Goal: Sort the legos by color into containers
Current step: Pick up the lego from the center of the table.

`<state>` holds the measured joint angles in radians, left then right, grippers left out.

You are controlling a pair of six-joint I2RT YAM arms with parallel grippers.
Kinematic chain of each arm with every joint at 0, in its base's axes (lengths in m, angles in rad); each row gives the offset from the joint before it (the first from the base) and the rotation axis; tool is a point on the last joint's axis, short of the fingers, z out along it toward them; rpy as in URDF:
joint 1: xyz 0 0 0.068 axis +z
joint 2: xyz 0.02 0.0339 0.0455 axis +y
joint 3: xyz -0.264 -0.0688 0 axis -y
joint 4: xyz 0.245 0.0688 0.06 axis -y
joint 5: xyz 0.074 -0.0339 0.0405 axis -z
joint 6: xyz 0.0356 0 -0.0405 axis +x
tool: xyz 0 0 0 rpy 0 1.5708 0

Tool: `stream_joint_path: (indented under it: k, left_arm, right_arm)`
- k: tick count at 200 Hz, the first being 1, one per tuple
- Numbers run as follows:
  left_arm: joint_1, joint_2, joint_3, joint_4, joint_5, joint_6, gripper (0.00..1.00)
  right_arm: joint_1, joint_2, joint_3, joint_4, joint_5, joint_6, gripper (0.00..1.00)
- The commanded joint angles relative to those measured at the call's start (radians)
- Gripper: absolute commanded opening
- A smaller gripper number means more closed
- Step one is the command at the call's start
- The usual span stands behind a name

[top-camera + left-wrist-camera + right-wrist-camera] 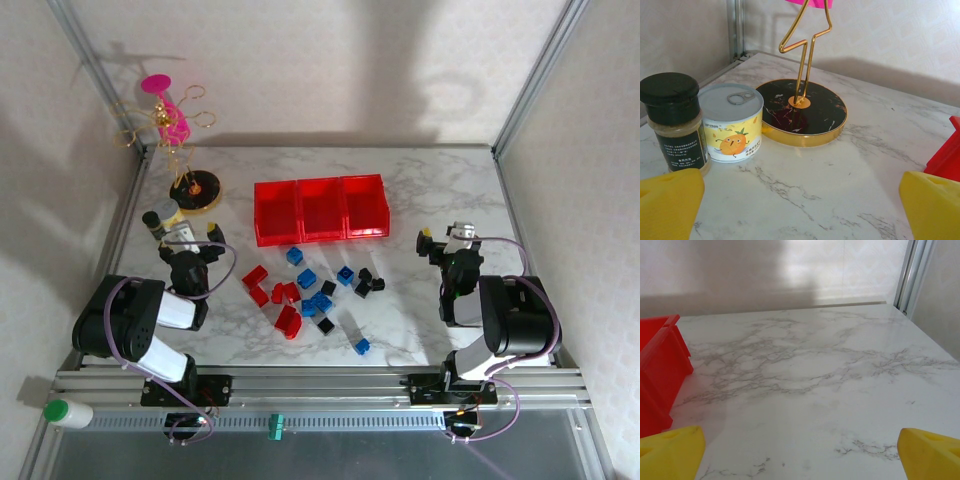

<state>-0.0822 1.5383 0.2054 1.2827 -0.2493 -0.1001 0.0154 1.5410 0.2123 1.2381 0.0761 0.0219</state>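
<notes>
Bare desk (440,190) lies right of the bins (320,236); spice jar (674,122), can (732,122) and stand base (802,112) crowd the left corner

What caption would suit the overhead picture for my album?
Red, blue and black bricks lie scattered on a marble table before three red bins, between the left arm and right arm.

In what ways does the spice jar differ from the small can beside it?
The spice jar has a black cap; the can has a silver pull-tab lid. The jar is taller and narrower, the can shorter and wider. The jar's label is black, the can's yellow and white. Both stand upright on the marble table.
</notes>
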Motion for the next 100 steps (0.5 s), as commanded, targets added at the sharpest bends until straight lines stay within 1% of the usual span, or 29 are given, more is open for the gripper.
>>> stream_joint_path:
  k: [1, 24, 42, 57, 74, 87, 100]
  left_arm:
    - [0.005, -0.002, 0.013, 0.021, 0.015, 0.013, 0.99]
    - [0.005, -0.001, 0.013, 0.023, 0.015, 0.012, 0.99]
    - [0.005, -0.009, 0.011, 0.029, 0.014, 0.014, 0.99]
    - [-0.005, -0.065, 0.043, -0.084, 0.025, 0.031, 0.99]
    - [-0.023, -0.143, 0.081, -0.231, 0.005, 0.028, 0.99]
    - [-0.024, -0.193, 0.092, -0.311, 0.002, -0.007, 0.99]
    - [-0.024, -0.239, 0.088, -0.353, 0.014, -0.044, 0.99]
  right_arm:
    - [-0.003, 0.001, 0.012, 0.036, -0.008, 0.004, 0.99]
    - [-0.002, 0.0, 0.01, 0.038, -0.011, 0.003, 0.99]
    - [-0.002, -0.025, 0.02, -0.001, -0.059, -0.015, 0.99]
    - [-0.002, -0.046, 0.026, -0.026, -0.05, -0.012, 0.99]
    - [-0.002, -0.082, 0.021, -0.047, -0.022, 0.001, 0.99]
    - [-0.002, -0.14, 0.036, -0.151, -0.015, 0.009, 0.99]
    - [-0.002, -0.187, 0.102, -0.264, 0.003, 0.028, 0.99]
